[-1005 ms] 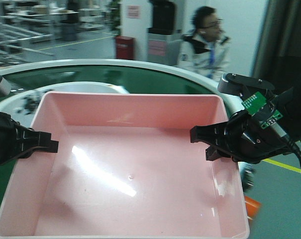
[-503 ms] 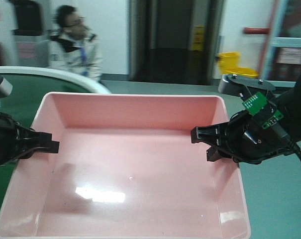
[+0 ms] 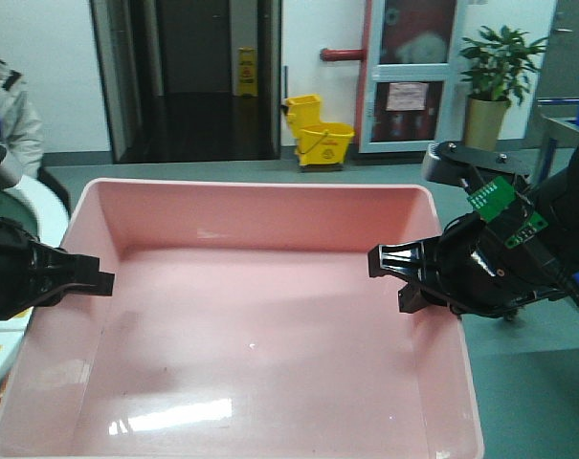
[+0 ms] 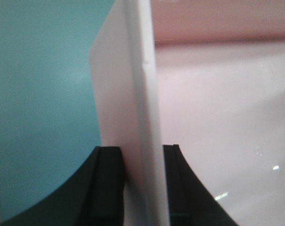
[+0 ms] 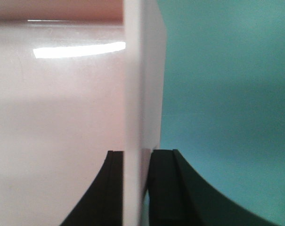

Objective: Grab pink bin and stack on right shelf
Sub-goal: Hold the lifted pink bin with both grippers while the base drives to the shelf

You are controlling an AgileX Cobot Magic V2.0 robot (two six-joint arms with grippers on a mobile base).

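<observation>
Pink bin [image 3: 251, 325] hangs between left hand [image 3: 100, 279] and right hand [image 3: 392, 279], each clamped on a side wall. Background has swung round to a doorway [image 3: 203, 76]; the base is probably turning toward the partly seen right shelf.

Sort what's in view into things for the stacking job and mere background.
Job: large shallow pale-pink plastic bin; left claw and right claw, each shut on a side wall. The shelf is partly in view.
Background: yellow plastic mop bucket; leafy potted plant; yellow floor sign; person in white jacket.
</observation>
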